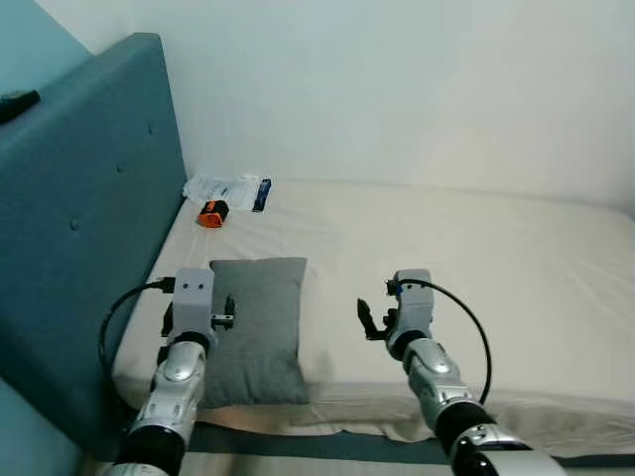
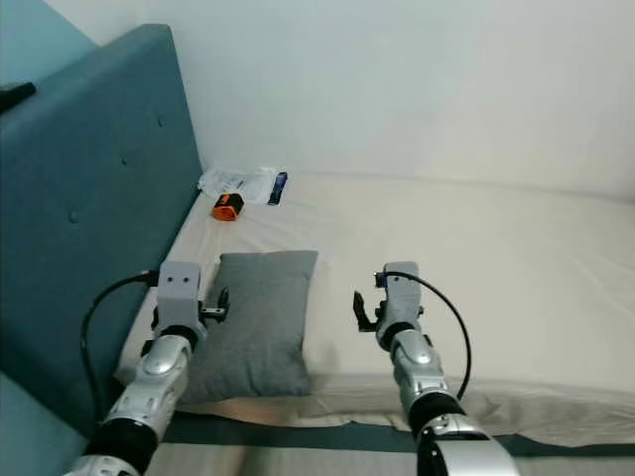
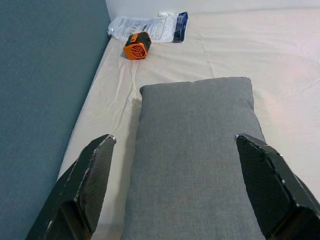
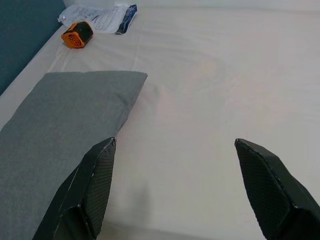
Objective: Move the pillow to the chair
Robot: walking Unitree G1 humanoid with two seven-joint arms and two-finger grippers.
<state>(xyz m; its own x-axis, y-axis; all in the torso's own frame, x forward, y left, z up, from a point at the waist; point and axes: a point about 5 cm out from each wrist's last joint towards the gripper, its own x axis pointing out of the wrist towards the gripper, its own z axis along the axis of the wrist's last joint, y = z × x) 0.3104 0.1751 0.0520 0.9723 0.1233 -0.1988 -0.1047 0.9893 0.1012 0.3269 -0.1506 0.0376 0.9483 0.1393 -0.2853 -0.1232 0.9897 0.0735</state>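
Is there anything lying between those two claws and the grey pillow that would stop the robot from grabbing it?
Nothing visible. The left gripper hangs open right over the pillow, and the right gripper, also open, is over bare mattress just beside it. The orange object and plastic packet lie further off, near the headboard.

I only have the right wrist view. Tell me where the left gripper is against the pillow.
Observer: The left gripper is over the pillow, at its headboard-side edge, fingers spread open.
Operator: Say what lies past the pillow's far end.
Observer: An orange object and a plastic packet, by the headboard in the mattress corner, apart from the pillow.
Operator: Report the right gripper.
Observer: The right gripper is over bare mattress to the pillow's right, fingers open, touching nothing.
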